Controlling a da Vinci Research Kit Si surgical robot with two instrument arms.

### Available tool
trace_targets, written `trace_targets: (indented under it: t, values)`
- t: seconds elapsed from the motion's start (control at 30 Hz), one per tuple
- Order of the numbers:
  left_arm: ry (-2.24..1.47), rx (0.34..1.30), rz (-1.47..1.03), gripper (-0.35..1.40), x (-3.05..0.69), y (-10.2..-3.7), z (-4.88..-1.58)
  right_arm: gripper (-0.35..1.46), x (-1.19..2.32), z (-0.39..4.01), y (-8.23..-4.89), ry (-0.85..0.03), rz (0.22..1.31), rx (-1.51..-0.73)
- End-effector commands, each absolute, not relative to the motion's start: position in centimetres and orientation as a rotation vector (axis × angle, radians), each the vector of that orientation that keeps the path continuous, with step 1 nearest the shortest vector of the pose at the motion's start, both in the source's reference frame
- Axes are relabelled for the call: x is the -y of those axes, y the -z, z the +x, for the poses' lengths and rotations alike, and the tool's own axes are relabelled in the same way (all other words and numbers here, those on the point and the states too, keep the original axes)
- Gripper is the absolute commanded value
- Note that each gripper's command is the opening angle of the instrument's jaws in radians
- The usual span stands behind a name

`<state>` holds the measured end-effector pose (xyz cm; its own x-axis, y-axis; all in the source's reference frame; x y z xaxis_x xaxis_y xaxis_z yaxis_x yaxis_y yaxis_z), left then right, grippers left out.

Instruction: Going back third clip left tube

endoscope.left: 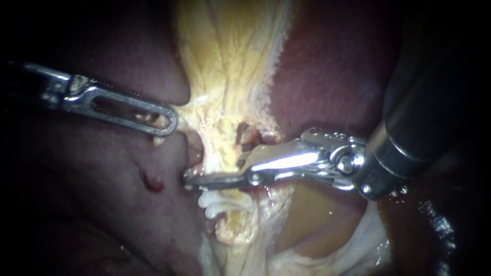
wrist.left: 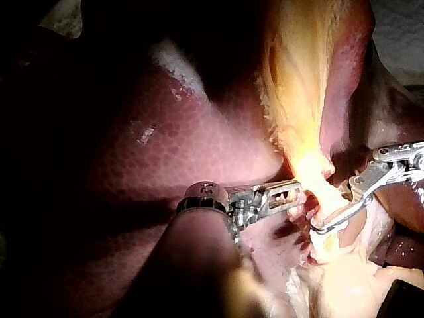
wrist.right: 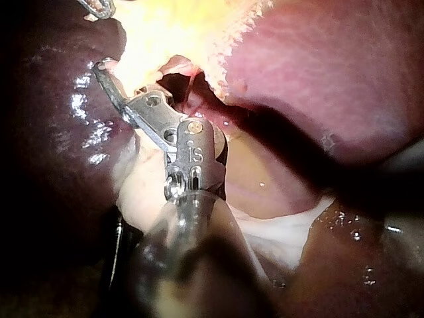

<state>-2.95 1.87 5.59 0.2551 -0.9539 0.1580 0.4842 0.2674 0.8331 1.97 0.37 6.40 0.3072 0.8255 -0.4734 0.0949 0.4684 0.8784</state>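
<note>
The left instrument [endoscope.left: 166,122] is coming in from the left. Its jaws are clamping flat on the edge of the yellow tissue [endoscope.left: 225,76] and drawing that edge sideways into a small tent over the dark red liver [endoscope.left: 92,214]. The right instrument [endoscope.left: 190,180] is reaching in from the right. Its long slim tip is lying across the yellow band lower down, with its end poking out just past the band's left border. I cannot tell from any of the three views whether that tip is parted or closed, because it is showing nearly edge-on in each.

Just below the tip, the white clips [endoscope.left: 224,204] are sitting close together across the tube [endoscope.left: 235,227], very near the underside of the metal. I cannot count them with certainty, and the tube is mostly wrapped in yellow tissue. A small red spot [endoscope.left: 152,183] is showing on the liver below the left instrument, left of the right instrument's tip. A pale membrane [endoscope.left: 358,240] is stretching beneath the right instrument's shaft.
</note>
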Motion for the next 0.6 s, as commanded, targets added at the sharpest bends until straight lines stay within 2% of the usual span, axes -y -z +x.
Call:
trace_targets:
  t: [0.03, 0.17, 0.27, 0.3, 0.33, 0.4, 0.5, 0.6]
  values:
    - [1.111, 0.768, 0.748, -0.35, -1.87, -5.59, -2.96, -0.35, -0.37, 1.96, -6.4, -0.605, 0.988, -1.176]
    - [1.111, 0.768, 0.748, -0.35, -1.87, -5.58, -2.96, -0.35, -0.37, 1.96, -6.4, -0.615, 0.992, -1.168]
    - [1.111, 0.768, 0.748, -0.35, -1.87, -5.58, -2.96, -0.35, -0.37, 1.95, -6.39, -0.61, 0.97, -1.197]
    - [1.111, 0.768, 0.748, -0.35, -1.87, -5.58, -2.96, -0.24, -0.37, 1.96, -6.39, -0.592, 0.955, -1.212]
    - [1.111, 0.768, 0.748, -0.35, -1.87, -5.58, -2.96, -0.01, -0.37, 1.97, -6.39, -0.589, 0.952, -1.217]
    - [1.111, 0.768, 0.748, -0.35, -1.87, -5.58, -2.96, 0.31, -0.37, 1.99, -6.39, -0.576, 0.939, -1.227]
    - [1.111, 0.768, 0.748, -0.35, -1.87, -5.58, -2.96, 0.45, -0.38, 2.04, -6.4, -0.572, 0.895, -1.254]
    - [1.112, 0.768, 0.748, -0.35, -1.87, -5.58, -2.96, 0.48, -0.38, 2.07, -6.42, -0.552, 0.848, -1.282]
